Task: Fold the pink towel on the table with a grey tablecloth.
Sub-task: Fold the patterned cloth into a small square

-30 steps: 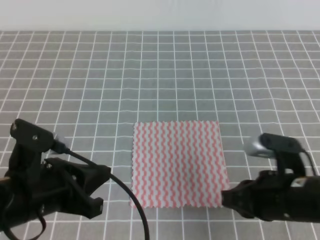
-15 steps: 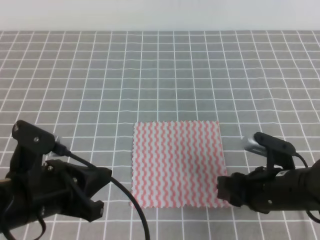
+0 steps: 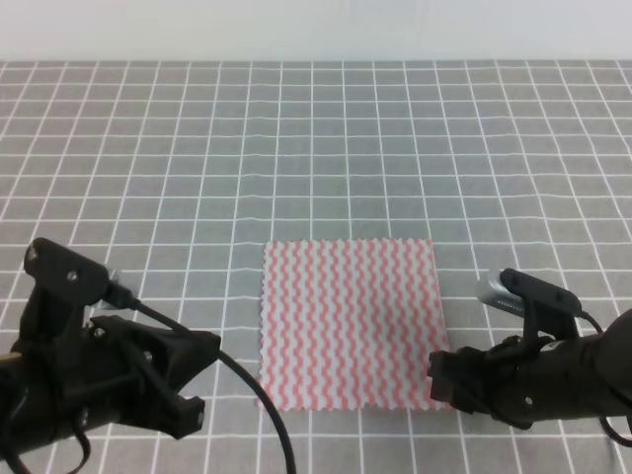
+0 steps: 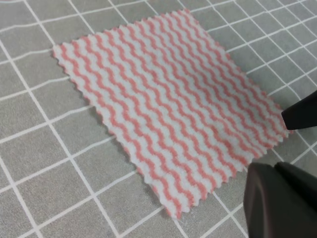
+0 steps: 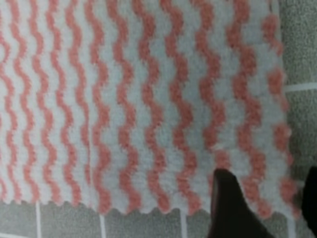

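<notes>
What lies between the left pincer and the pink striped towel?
Grey gridded tablecloth and a black cable between left pincer and pink wavy-striped towel, in the exterior high view.

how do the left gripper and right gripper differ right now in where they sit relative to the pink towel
The right gripper sits at the near right corner of the pink towel, one finger over the cloth in its wrist view. The left gripper stands off the towel's left edge, apart from it on the grey tablecloth. Both are low, at the towel's near edge, and point toward it.

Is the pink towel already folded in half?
No, the pink towel lies spread out flat as one full square layer on the grey tablecloth, with all its zigzag edges showing.
</notes>
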You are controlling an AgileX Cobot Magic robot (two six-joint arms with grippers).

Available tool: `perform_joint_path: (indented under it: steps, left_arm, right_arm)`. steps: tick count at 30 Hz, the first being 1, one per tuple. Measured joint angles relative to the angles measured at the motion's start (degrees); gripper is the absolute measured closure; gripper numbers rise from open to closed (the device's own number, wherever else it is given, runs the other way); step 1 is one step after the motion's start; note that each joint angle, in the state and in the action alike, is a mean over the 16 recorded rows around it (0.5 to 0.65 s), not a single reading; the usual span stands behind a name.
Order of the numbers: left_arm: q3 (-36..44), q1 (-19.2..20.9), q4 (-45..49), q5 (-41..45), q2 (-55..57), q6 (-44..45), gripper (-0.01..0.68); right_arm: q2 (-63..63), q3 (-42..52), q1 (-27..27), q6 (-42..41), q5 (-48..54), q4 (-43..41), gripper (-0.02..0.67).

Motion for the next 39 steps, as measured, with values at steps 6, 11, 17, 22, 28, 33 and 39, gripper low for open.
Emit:
perform_joint_path:
  steps: [6,11,17,22,28,33,39]
  left_arm:
    - [0.0,0.0,0.0,-0.2,-0.1,0.0,0.673]
    - [0.0,0.0,0.0,-0.4,-0.1,0.0,0.673]
    - [0.0,0.0,0.0,-0.7,0.0,0.0,0.673]
    - [0.1,0.0,-0.1,-0.6,0.0,0.0,0.673]
    - [0.1,0.0,-0.1,-0.6,-0.1,0.1,0.673]
    - [0.1,0.0,-0.1,-0.6,-0.2,0.7,0.673]
    - [0.2,0.0,-0.1,-0.6,-0.2,2.4,0.673]
  right_arm:
    - [0.4,0.0,0.0,0.0,0.6,0.7,0.358]
    - [0.5,-0.1,0.0,-0.1,1.3,1.1,0.376]
    - [0.5,-0.1,0.0,-0.1,2.1,1.3,0.407]
    - [0.4,0.0,0.0,-0.2,2.1,1.3,0.449]
    - [0.4,0.0,0.0,-0.2,1.6,1.2,0.526]
    - [0.3,-0.2,0.0,-0.6,0.8,1.1,0.596]
    - [0.2,-1.4,0.0,-1.4,0.1,1.1,0.646]
